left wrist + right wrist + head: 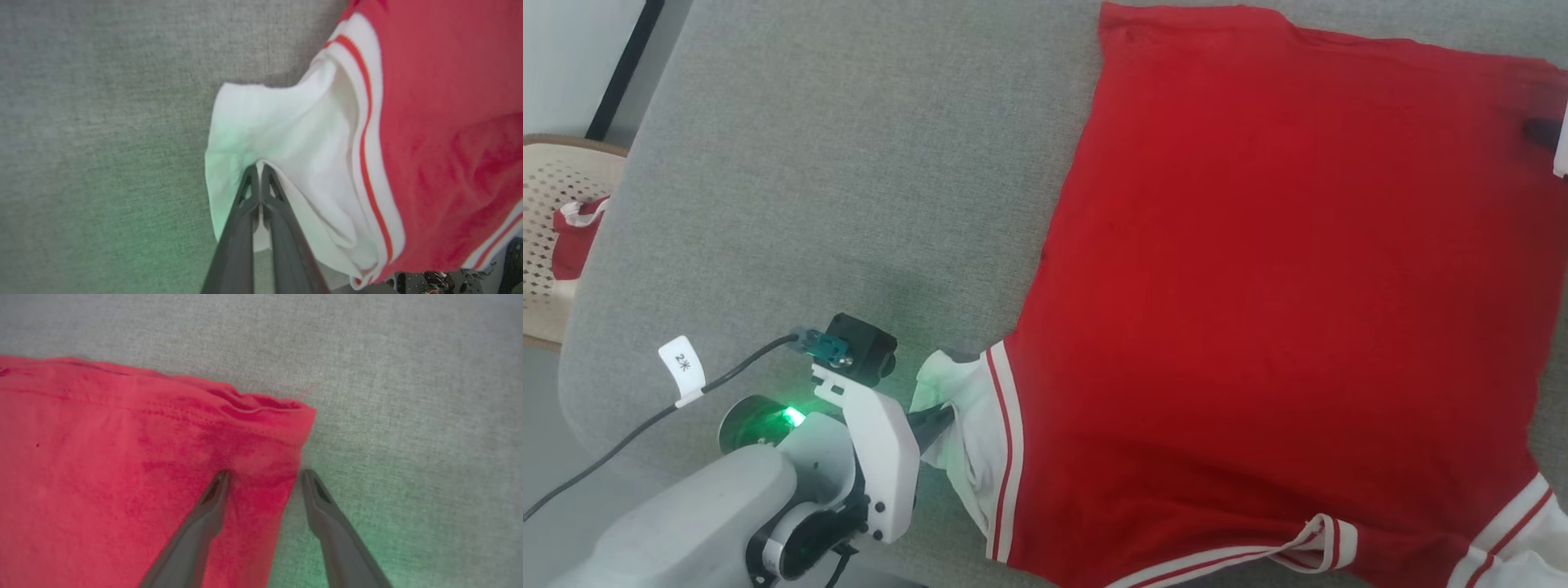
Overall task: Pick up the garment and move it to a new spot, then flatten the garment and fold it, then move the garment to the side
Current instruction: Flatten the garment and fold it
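Garment [1282,286], a bright red soft T-shirt with short white sleeves and red-and-white striped trim, lies spread mostly flat on a grey woven-fabric surface [849,163]. In the head view its hem is at the far side, and its shoulders and striped collar [1319,539] are at the near side. It fills the right half of that surface.

The left hand [938,420] [258,168] has its two long dark fingers [241,228] pressed tight together. They pinch the crumpled white sleeve [960,425] [294,139] at the near left corner of the garment [445,122]. The sleeve bunches and folds around the fingertips. A green light glows on the pale wrist behind them, and a black cable with a small white paper tag [682,366] trails off to the left.

The right hand [265,475] is at the far right hem corner of the garment [102,477], with its fingers spread wide and nothing clamped. One fingertip [218,484] rests on the red cloth, and the other sits on the grey surface [408,396] just beside the cloth's edge, so the corner lies between them.

At the left edge of the head view, off the grey surface, stands a beige perforated basket [547,175] holding a second piece of red-and-white cloth [574,237].
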Available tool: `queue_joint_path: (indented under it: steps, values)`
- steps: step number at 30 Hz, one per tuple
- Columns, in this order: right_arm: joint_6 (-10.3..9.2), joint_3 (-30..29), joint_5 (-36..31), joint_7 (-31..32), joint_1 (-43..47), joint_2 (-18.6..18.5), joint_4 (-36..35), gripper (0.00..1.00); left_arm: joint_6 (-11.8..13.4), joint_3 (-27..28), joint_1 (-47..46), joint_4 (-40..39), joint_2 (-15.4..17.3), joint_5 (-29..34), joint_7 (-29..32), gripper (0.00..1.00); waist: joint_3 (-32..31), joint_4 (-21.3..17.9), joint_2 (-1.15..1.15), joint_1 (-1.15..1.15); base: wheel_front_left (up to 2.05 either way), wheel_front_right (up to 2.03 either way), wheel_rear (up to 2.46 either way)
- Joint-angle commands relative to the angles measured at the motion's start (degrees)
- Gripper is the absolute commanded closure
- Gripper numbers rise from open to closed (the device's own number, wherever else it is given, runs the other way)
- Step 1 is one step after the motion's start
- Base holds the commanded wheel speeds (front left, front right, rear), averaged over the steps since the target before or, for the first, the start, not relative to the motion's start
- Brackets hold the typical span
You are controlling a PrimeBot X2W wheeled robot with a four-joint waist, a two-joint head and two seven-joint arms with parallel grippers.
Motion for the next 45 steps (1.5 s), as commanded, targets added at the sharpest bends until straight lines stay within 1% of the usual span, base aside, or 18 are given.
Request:
queue_joint_path:
  steps: [1,6,9,12,14,17,18,22,27,30,33,35,37,39,41,43,45]
  values:
    - [0.03,0.7,-0.6,0.2,3.1,1.3,2.9,1.0,-0.1,-0.2,-0.5,1.8,-0.5,0.1,-0.4,1.0,0.0,0.0,-0.01,0.0,0.0,0.0,0.0]
    - [0.03,2.4,-0.6,-0.4,3.2,1.9,2.2,1.0,-0.5,0.6,-0.2,4.1,0.0,-0.6,-1.2,1.0,-1.3,-1.5,-0.01,0.0,0.0,0.0,0.0]
    - [0.03,4.4,1.3,0.2,4.7,2.8,-0.6,1.0,-0.2,1.1,0.3,4.6,0.6,-1.1,-1.7,1.0,-2.5,-3.2,-0.01,0.0,0.0,0.0,0.0]
    - [0.03,7.3,3.9,1.6,7.4,2.4,-4.7,1.0,0.2,1.5,0.8,4.8,1.8,-1.0,-1.7,1.0,-4.0,-5.2,-0.01,0.0,0.0,0.0,0.0]
    - [0.03,8.9,6.7,2.8,9.5,2.3,-8.7,1.0,0.5,1.7,1.1,4.6,2.6,-1.0,-1.8,1.0,-5.0,-6.5,-0.01,0.0,0.0,0.0,0.0]
    - [0.03,11.4,11.6,5.3,13.7,1.0,-16.4,1.0,1.1,1.9,1.7,4.0,3.9,-1.1,-1.6,1.0,-6.5,-8.5,-0.01,0.0,0.0,0.0,0.0]
    - [0.03,11.4,11.6,5.3,13.7,1.0,-16.4,1.0,1.1,1.9,1.7,4.0,3.9,-1.1,-1.6,1.0,-6.5,-8.5,-0.01,0.0,0.0,0.0,0.0]
    - [0.02,12.9,16.6,8.1,20.4,-2.6,-28.1,1.0,2.0,2.1,2.2,3.0,5.4,-1.2,-1.3,1.0,-7.8,-11.0,-0.01,0.0,0.0,0.0,0.0]
    - [0.02,10.4,20.2,11.1,31.2,-5.7,-42.0,1.0,3.1,2.5,3.1,1.6,7.0,-1.6,-1.1,1.0,-8.6,-13.7,-0.01,0.0,0.0,0.0,0.0]
    - [0.02,7.0,20.8,13.0,38.5,-6.2,-49.0,1.0,3.8,2.8,3.3,0.8,7.9,-1.8,-1.2,1.0,-8.8,-15.1,-0.01,0.0,0.0,0.0,0.0]
    - [0.02,2.4,20.1,15.2,46.1,-5.4,-55.1,1.0,4.3,3.0,3.4,0.1,8.4,-1.8,-1.2,1.0,-8.8,-16.0,-0.01,0.0,0.0,0.0,0.0]
    - [0.03,-0.7,19.1,16.5,51.3,-4.0,-59.1,1.0,4.4,3.0,3.4,-0.3,8.6,-1.6,-1.0,1.0,-8.8,-16.3,-0.01,0.0,0.0,0.0,0.0]
    - [0.02,-3.8,17.9,17.9,56.3,-2.0,-62.2,1.0,4.5,2.9,3.2,-0.6,8.7,-1.5,-0.9,1.0,-8.6,-16.5,-0.01,0.0,0.0,0.0,0.0]
    - [0.02,-6.5,17.2,18.9,60.3,0.9,-64.7,1.0,4.6,2.9,3.0,-0.8,8.7,-1.4,-0.9,1.0,-8.5,-16.6,-0.01,0.0,0.0,0.0,0.0]
    - [0.02,-8.6,14.7,19.3,63.3,3.1,-66.1,1.0,4.7,2.9,2.8,-0.8,8.8,-1.3,-0.8,1.0,-8.3,-16.7,-0.01,0.0,0.0,0.0,0.0]
    - [0.02,-9.8,13.7,20.0,65.4,6.4,-65.7,1.0,4.7,3.0,2.6,-0.7,8.8,-1.2,-0.9,1.0,-8.1,-16.9,-0.01,0.0,0.0,0.0,0.0]
    - [0.01,-11.0,11.6,19.4,66.1,8.4,-64.4,1.0,4.7,3.0,2.6,-0.6,8.7,-1.2,-1.0,1.0,-8.0,-17.1,-0.01,0.0,0.0,0.0,0.0]
